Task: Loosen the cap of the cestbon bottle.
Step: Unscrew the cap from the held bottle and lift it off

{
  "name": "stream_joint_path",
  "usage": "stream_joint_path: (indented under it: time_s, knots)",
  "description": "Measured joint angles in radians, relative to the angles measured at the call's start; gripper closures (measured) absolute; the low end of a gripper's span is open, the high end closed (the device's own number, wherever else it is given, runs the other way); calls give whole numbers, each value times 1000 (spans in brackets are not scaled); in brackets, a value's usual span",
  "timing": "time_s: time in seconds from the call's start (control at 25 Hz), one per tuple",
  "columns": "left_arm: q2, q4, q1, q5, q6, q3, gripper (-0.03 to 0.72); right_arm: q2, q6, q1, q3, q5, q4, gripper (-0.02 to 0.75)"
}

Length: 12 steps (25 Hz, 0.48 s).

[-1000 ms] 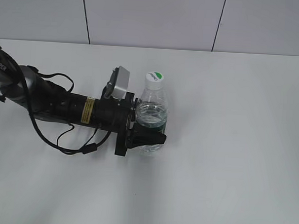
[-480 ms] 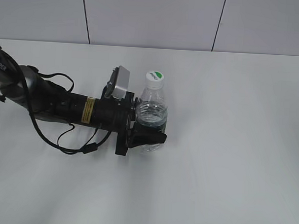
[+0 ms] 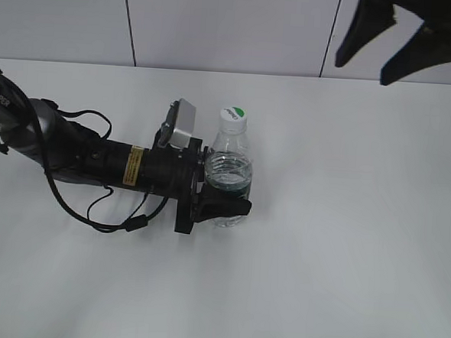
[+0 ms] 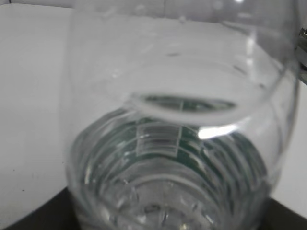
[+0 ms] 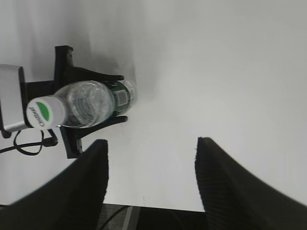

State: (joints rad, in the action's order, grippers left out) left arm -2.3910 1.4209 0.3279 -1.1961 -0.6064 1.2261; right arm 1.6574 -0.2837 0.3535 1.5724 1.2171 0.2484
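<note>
A white bench (image 3: 345, 222) carries everything here, with a pale panelled wall (image 3: 226, 27) rising behind its far edge. The largest thing on it is the left arm (image 3: 81, 156), a dark tube lying low across the surface from the left edge, trailing a looped black cable (image 3: 93, 211) and bearing a small grey-white camera box (image 3: 184, 124) near its wrist. At the end of that arm the left gripper (image 3: 225, 193) has its black fingers (image 3: 227, 207) clamped on the lower body of the cestbon bottle (image 3: 229, 165), one finger on either side of it.

The bottle stands upright between those fingers, clear plastic with water inside and a dark green label band at the level of the grip. In the left wrist view its ribbed, water-filled body (image 4: 182, 143) fills nearly the whole picture, right up against the camera.

The right gripper (image 3: 400, 42) hangs high above the far right of the bench, well apart from the bottle, its two dark fingers (image 5: 230, 187) spread wide with nothing between them. From its own camera the bottle lies off to the left of those fingers.

The cap (image 3: 233, 117), white with a green leaf mark, sits on the bottle's neck above the left fingers, touched by neither gripper.
</note>
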Motion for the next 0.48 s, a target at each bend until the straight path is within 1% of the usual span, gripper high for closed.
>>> stream_joint_path:
  time_s: [0.16,0.48]
  knots:
    - [0,-1,0,0,0,0,278,94,-11,71,101,0,4,297]
    - [0,-2,0,0,0,1,278,222,-13,145,224,0,44,297]
